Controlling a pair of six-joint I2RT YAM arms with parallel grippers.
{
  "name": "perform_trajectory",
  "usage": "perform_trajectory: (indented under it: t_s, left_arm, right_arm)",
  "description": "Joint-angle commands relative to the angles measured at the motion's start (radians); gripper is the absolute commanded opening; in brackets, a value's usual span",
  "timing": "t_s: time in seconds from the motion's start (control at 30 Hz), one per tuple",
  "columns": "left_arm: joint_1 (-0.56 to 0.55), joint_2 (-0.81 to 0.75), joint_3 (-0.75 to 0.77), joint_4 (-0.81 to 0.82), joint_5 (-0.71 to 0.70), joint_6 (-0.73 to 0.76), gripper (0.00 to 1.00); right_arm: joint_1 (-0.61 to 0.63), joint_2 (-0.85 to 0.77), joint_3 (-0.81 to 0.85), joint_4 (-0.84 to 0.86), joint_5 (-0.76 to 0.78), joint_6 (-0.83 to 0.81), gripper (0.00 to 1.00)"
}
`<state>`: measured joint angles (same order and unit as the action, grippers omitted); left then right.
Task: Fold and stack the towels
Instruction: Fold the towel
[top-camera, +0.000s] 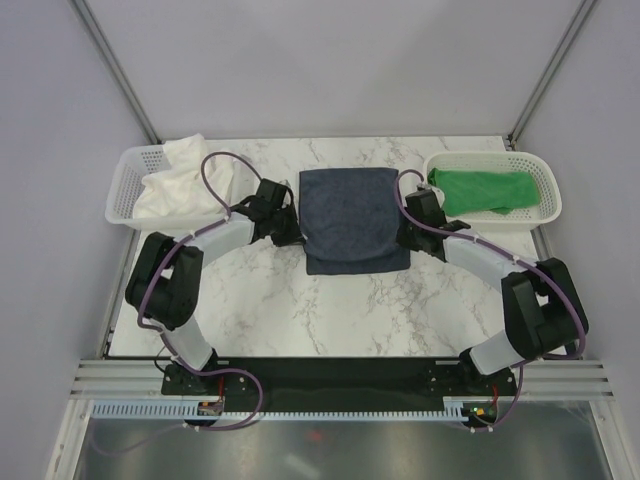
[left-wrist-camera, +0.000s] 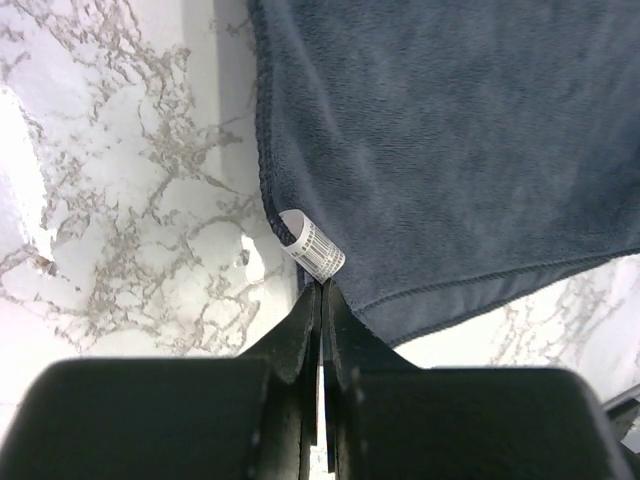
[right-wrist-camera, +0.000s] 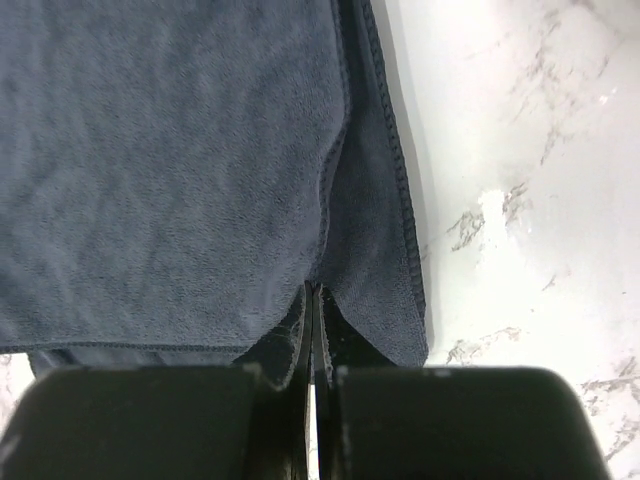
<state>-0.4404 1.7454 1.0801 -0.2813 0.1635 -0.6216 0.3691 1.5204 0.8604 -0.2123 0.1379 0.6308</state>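
The navy-blue towel (top-camera: 350, 218) lies partly folded on the marble table (top-camera: 260, 300), between my two grippers. My left gripper (top-camera: 291, 229) is shut on the towel's left near corner (left-wrist-camera: 300, 225), right by a white barcode label (left-wrist-camera: 312, 248); its jaws (left-wrist-camera: 322, 286) are pressed together. At the towel's right edge, my right gripper (top-camera: 407, 231) is shut too, and the cloth (right-wrist-camera: 180, 170) puckers into its closed tips (right-wrist-camera: 314, 289). A second layer of the towel (right-wrist-camera: 385, 250) shows under the folded one. The cream-white towel (top-camera: 180, 180) and the green towel (top-camera: 482, 190) sit in baskets.
A white mesh basket (top-camera: 122, 185) at the back left holds the cream-white towel. Another white mesh basket (top-camera: 548, 180) at the back right holds the green one. Bare marble shows in front of the navy towel. Grey walls close in the back and sides.
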Motion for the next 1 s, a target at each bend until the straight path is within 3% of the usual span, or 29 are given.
perform_trajectory:
  t_s: [0.0, 0.43, 0.63, 0.97]
  left_arm:
    - [0.002, -0.087, 0.041, -0.025, 0.025, -0.01, 0.02]
    - [-0.023, -0.172, -0.08, -0.006, 0.082, -0.056, 0.02]
    - [-0.053, -0.124, -0.166, 0.073, 0.12, -0.079, 0.02]
    - [-0.078, -0.113, -0.198, 0.082, 0.116, -0.066, 0.02]
  right_arm:
    - [-0.015, -0.054, 0.069, -0.035, 0.038, -0.045, 0.0]
    - [-0.047, -0.161, 0.02, -0.104, 0.011, -0.1, 0.0]
    - [-0.048, -0.151, -0.135, 0.031, -0.047, -0.092, 0.0]
    - [-0.05, -0.083, -0.184, 0.1, -0.064, -0.089, 0.0]
